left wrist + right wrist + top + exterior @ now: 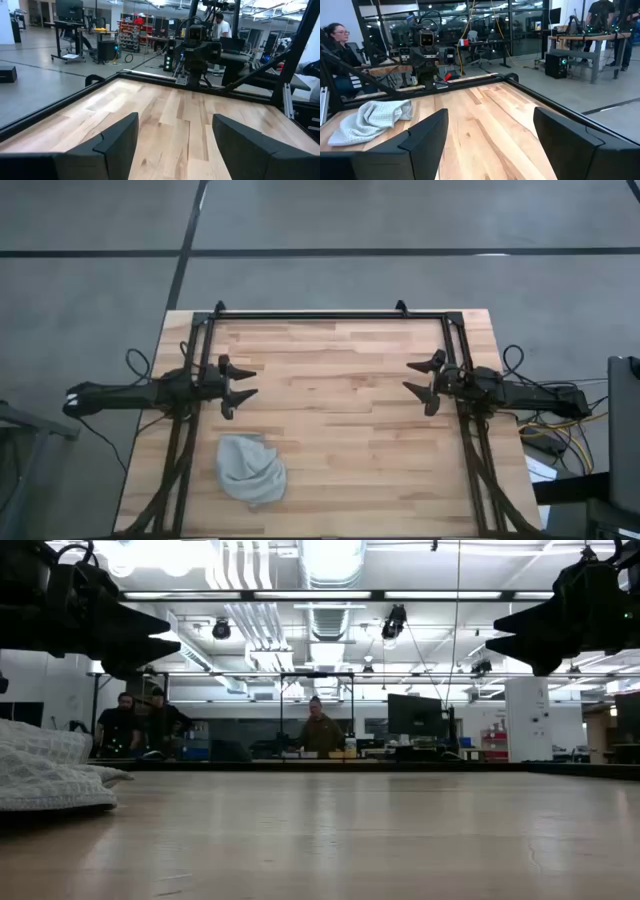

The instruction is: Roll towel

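The towel (pixel 250 470) is a light grey-blue cloth lying crumpled in a loose heap on the wooden table, near the front left; it also shows in the right wrist view (pixel 370 120) and at the low view's left edge (pixel 45 770). My left gripper (pixel 243 383) hovers open above the table's left side, a little beyond the towel toward the far edge. My right gripper (pixel 418 380) hovers open above the table's right side, far from the towel. Both point toward the table's middle with nothing between their fingers.
A black frame (pixel 330 315) runs along the table's far edge and down both sides. The bare wood in the middle (pixel 340 410) lies between the two arms. Several people show in the room beyond the table.
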